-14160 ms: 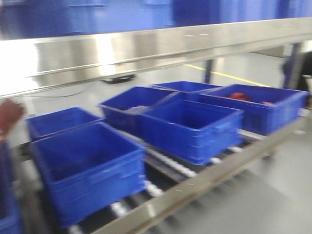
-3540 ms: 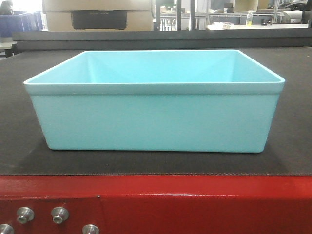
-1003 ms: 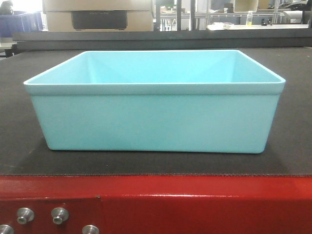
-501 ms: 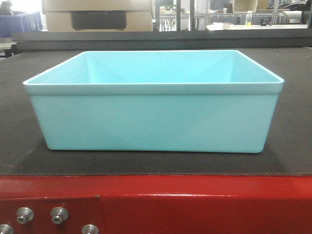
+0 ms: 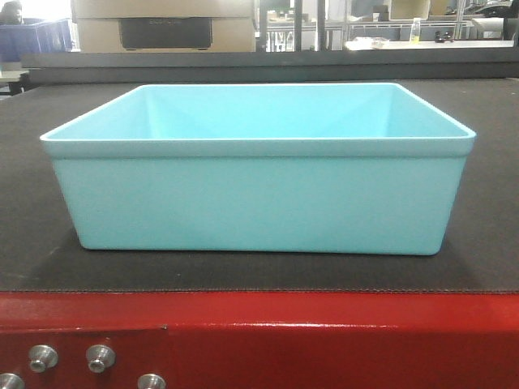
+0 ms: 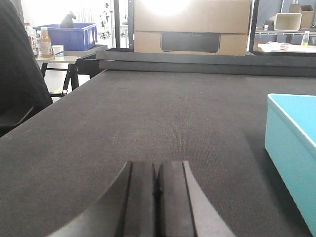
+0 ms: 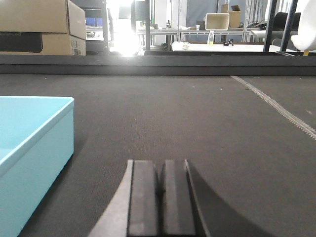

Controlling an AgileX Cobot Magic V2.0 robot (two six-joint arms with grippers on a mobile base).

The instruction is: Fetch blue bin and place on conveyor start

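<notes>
The blue bin, a pale turquoise tub, sits upright and empty on the dark belt of the conveyor start, just behind the red frame with its silver bolt heads. In the left wrist view my left gripper is shut with nothing in it, low over the belt, and the blue bin stands apart to its right. In the right wrist view my right gripper is shut and empty too, with the blue bin off to its left. Neither gripper touches the bin.
A raised dark rail closes the far side of the belt. Behind it stand a cardboard box, work tables and a dark blue bin. A pale seam runs across the belt on the right.
Long ago the front view showed dark blue bins on a roller shelf. Over the last seconds the turquoise bin has stayed in place on the belt, apart from a slight shake of the view.
</notes>
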